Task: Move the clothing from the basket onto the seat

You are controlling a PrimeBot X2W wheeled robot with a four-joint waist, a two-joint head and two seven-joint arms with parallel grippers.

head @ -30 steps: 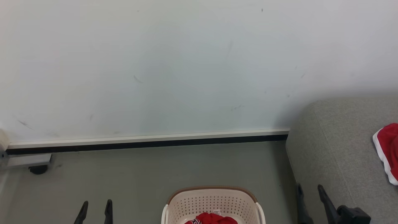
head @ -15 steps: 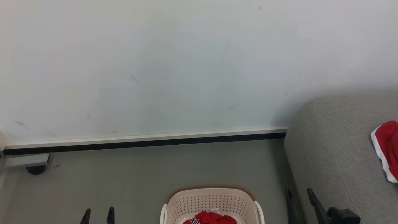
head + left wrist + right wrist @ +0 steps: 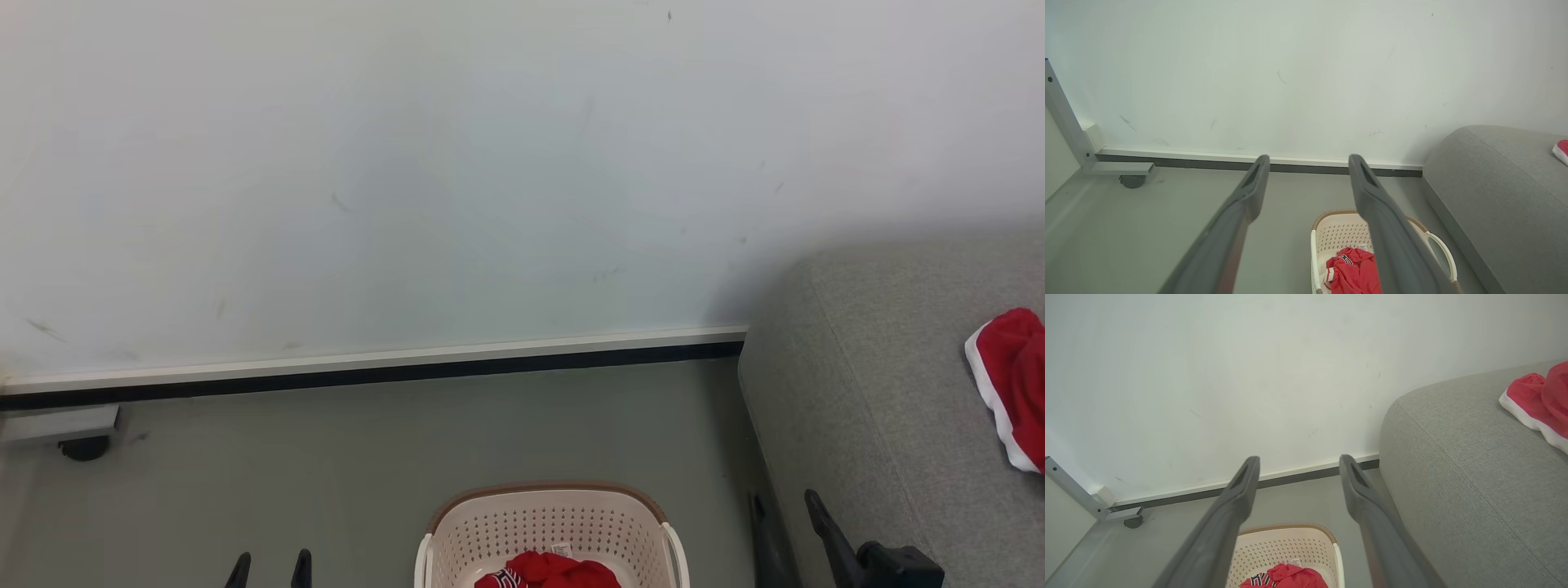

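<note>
Work stands about halfway, by my reading: one red garment (image 3: 1008, 384) already lies on the seat (image 3: 882, 425), off to the right in the head view. The other garment (image 3: 549, 572) sits crumpled in the basket (image 3: 543, 523). The basket stands on the floor (image 3: 367, 457), just beside the end of the seat.

My left pincer (image 3: 272, 565) hangs over the floor to the left of the basket, jaws apart and holding nothing. My right pincer (image 3: 784, 500) hangs by the seat's edge to the right of the basket, also spread wide and empty. Both wrist views look past their fingers at the basket with the red cloth in it.

The step in hand, as I judge it, is the reach for the second piece. Next I need to bring one pincer over the brown rim, lower it onto the heap and close on a good fold. The fingers must keep clear of the perforated wall and the white handle (image 3: 1439, 249). Soft cloth may slip, so I want a deep bite before lifting.
</note>
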